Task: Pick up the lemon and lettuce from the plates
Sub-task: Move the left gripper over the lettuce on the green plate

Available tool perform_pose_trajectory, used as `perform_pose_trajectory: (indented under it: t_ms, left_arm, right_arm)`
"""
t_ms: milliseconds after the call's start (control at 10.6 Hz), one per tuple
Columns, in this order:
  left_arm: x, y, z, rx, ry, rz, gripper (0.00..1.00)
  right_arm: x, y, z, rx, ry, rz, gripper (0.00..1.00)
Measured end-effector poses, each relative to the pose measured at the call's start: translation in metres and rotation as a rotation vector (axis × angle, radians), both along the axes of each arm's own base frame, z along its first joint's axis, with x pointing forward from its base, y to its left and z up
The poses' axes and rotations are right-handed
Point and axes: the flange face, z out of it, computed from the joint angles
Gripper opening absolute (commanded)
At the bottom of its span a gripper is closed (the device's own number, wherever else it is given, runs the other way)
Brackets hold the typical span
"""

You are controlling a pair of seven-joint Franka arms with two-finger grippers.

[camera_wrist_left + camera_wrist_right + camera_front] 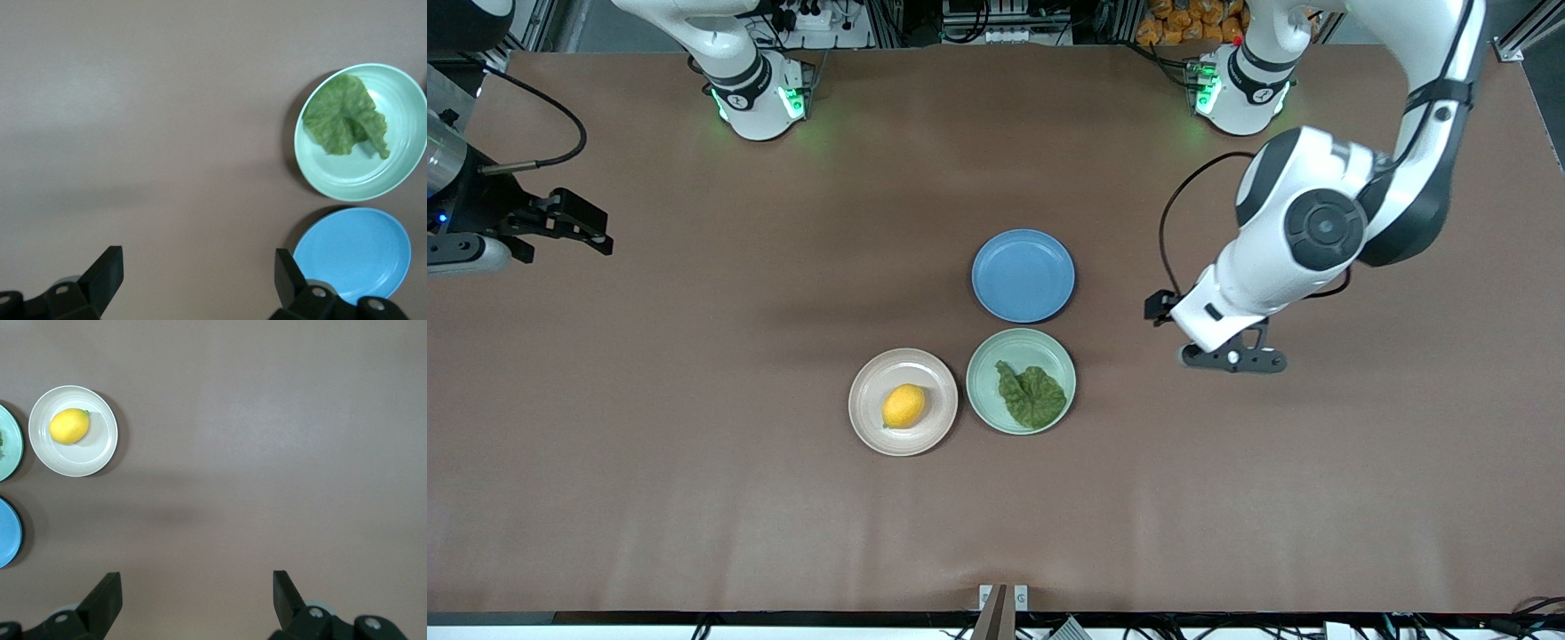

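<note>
Both pincers stand wide open and empty: the left gripper (1232, 357) hangs at right of centre in the front view, over bare table toward the left arm's end, and the right gripper (574, 222) hangs at the upper left edge of that view, over bare table at the right arm's end. Lemon (903, 406) sits on the beige plate (864, 425), low of centre in the frame; lettuce (1032, 396) lies flat in the mint green plate (985, 407), touching-close beside the beige one on the side toward the left arm. An empty blue plate (1023, 276) sits just above the green one in the frame. Relation that matters: the lettuce lies lower in the frame than the left gripper and not far from it toward frame centre, so that arm looks the natural one for the leaf. The right gripper is well apart from the lemon, which lies down and toward centre from it, a long diagonal reach. Lemon's long axis runs on a slant, pointed tip toward lower left of the frame; the leaf runs from upper left to lower right. Neither item touched yet; I judge the task not begun.
</note>
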Motion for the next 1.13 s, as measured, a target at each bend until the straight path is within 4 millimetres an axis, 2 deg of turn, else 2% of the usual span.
perform_pose_trajectory:
  t_ms: [378,662,851,1040,1134]
  left_arm:
    - [0.002,-0.061,-0.041,-0.035,-0.025,0.042,1.0]
    - [0.007,-0.096,-0.068,-0.072,-0.051,0.071,1.0]
    - [0.012,-0.122,-0.093,-0.114,-0.086,0.097,1.0]
    - [0.007,-0.155,-0.131,-0.156,-0.111,0.123,1.0]
    - [0.002,-0.168,-0.15,-0.168,-0.112,0.133,1.0]
  right_arm:
    - [0.0,0.0,-0.001,0.0,0.002,0.001,1.0]
    - [0.001,0.001,-0.005,0.0,0.006,0.001,1.0]
    - [0.004,0.005,-0.012,0.0,0.008,0.008,1.0]
    - [0.015,0.024,-0.032,0.002,0.014,0.023,1.0]
    - [0.022,0.04,-0.046,0.002,0.021,0.01,1.0]
